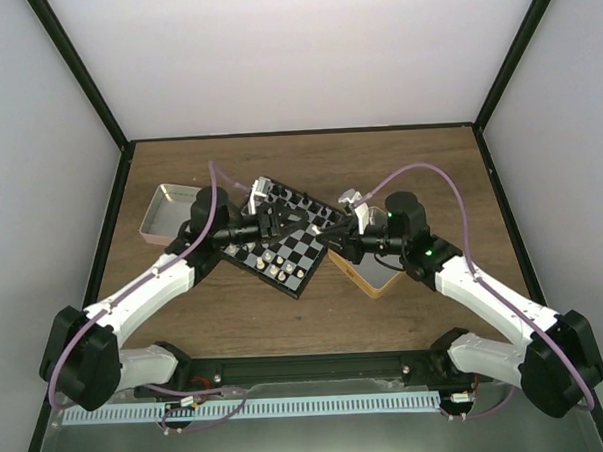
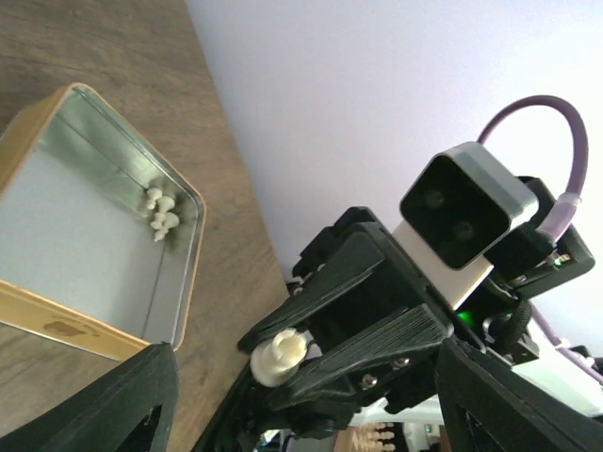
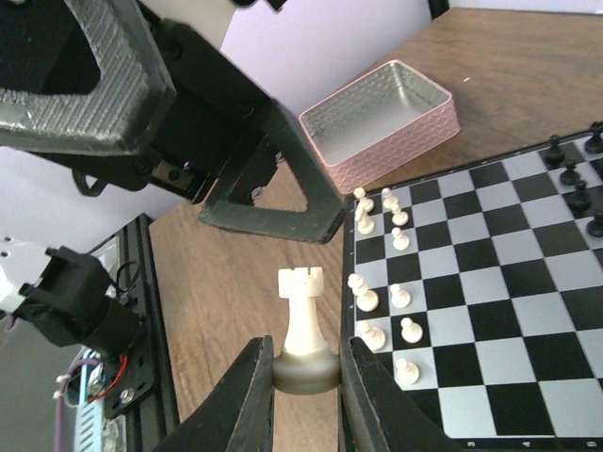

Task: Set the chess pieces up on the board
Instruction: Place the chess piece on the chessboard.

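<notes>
Cream-white, the rook (image 3: 301, 315) stands upright in the right pincer (image 3: 306, 365), whose two fingers are closed tight on its round base at the bottom centre of the right wrist view. The rook sits just off the left edge of the board (image 3: 490, 311), with the wooden tabletop (image 3: 217, 292) behind it. Just right of it, more cream chess pieces (image 3: 366, 299) stand in two loose columns on the board's leftmost squares. Black pieces (image 3: 573, 174) stand near the right edge of the frame, and a pink tin (image 3: 386, 113) lies at top centre. The left pincer (image 1: 273, 223) hangs over the board in the middle of the top view, its jaws spread wide with nothing between them. In the left wrist view, a gold tin (image 2: 57, 325) at the left holds a few more cream pieces in one corner.
</notes>
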You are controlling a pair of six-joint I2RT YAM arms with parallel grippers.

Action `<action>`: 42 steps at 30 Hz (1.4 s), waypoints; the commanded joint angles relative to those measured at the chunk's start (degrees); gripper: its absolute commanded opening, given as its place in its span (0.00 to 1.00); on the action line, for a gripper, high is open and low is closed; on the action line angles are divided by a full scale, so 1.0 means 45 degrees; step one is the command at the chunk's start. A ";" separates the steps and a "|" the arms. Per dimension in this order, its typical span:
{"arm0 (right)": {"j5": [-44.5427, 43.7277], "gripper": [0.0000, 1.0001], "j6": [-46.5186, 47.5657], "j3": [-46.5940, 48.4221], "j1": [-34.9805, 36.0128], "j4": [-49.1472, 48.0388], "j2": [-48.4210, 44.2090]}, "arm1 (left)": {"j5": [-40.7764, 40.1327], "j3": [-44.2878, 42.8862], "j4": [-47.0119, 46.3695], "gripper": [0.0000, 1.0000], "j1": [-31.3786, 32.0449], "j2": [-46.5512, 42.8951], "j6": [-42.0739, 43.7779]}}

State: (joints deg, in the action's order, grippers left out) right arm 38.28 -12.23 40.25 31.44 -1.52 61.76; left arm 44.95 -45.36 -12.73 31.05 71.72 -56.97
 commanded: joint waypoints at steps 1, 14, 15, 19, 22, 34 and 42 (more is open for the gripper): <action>0.1233 0.13 0.0512 0.0549 0.0098 0.0274 0.0225 | 0.0919 -0.0040 -0.1144 0.72 0.0024 0.0364 -0.1020; 0.1874 0.12 0.0764 0.0761 0.0103 0.0606 0.0535 | 0.2148 -0.0261 -0.0922 0.33 0.0522 0.1493 -0.0875; 0.1863 0.12 0.0782 0.0745 0.0103 0.0625 0.0566 | 0.2178 -0.0272 -0.0965 0.29 0.0522 0.1497 -0.0885; 0.1792 0.12 0.0779 0.0744 0.0103 0.0650 0.0595 | 0.2221 -0.0231 -0.0977 0.15 0.0522 0.1475 -0.0817; 0.1545 0.13 0.0751 0.0755 0.0103 0.0695 0.0600 | 0.2218 -0.0148 -0.0940 0.05 0.0522 0.1435 -0.0739; -0.3240 0.72 -0.0798 0.0043 0.0069 0.1365 -0.0788 | -0.5981 -0.0417 0.5395 0.04 0.1092 -0.0470 0.5124; -0.8105 0.73 -0.2748 0.0010 -0.0242 0.1946 -0.1084 | -1.2056 0.0355 0.6303 0.04 0.4132 -0.0121 0.5791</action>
State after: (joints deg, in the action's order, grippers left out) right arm 14.57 -19.49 40.49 30.96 5.39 57.58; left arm 8.10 -45.78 10.98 45.60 69.25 -34.57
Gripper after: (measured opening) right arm 0.732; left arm 0.103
